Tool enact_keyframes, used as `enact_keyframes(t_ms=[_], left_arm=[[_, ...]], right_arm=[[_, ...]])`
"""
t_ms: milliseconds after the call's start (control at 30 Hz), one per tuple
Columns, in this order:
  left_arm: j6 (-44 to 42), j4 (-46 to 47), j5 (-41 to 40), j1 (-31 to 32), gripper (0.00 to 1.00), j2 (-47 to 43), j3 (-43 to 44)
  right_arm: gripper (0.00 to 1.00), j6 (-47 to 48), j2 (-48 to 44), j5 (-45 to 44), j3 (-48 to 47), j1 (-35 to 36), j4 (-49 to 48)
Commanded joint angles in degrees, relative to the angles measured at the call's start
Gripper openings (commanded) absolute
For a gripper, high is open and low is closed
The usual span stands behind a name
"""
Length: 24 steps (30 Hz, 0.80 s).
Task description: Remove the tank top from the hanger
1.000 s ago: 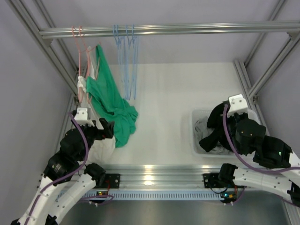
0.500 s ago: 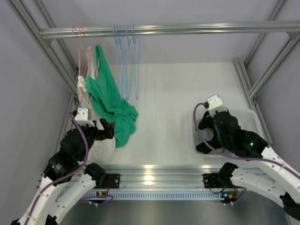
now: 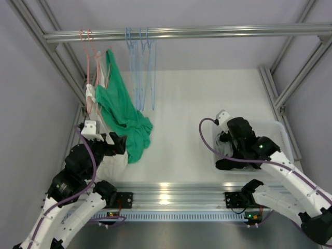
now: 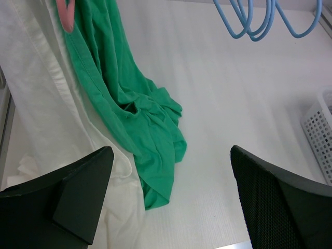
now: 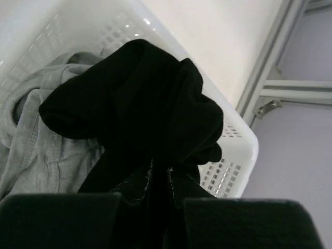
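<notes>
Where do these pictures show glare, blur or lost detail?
Top external: glare on the near aluminium rail. Left wrist: even light, the green garment sharp. Right wrist: the black garment is underexposed, its folds hardly visible; the right tool holding it merges into the dark.

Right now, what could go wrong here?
The open left tool sits nearest the white garment, so it may grab that instead of the green garment. Pulling the green garment could drag the pink hanger off the rail. The black garment in the right tool may drop outside the basket.
</notes>
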<state>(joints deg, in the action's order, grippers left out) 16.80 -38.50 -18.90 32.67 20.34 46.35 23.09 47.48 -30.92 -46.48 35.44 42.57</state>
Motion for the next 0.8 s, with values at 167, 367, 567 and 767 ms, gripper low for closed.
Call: enact_keyframes(t_ms=[167, 367, 567, 767], left_arm=[[-0.4, 3.3, 0.7, 0.1, 0.99, -2.5, -0.2], [-0.4, 3.4, 1.3, 0.0, 0.99, -2.8, -0.1], [-0.4, 3.4, 1.6, 0.0, 0.99, -3.1, -0.1], [-0.4, 3.4, 1.3, 0.0, 0.99, -2.8, -0.1]], right_arm=[[0.00, 2.6, 14.0, 13.1, 2.3, -3.4, 1.4], [0.00, 2.7, 15.9, 17.7, 3.2, -3.6, 1.6], [0.35, 0.6, 13.1, 9.0, -0.1, -3.7, 2.3], [0.54, 0.6, 8.0, 6.9, -4.2, -3.9, 2.3]])
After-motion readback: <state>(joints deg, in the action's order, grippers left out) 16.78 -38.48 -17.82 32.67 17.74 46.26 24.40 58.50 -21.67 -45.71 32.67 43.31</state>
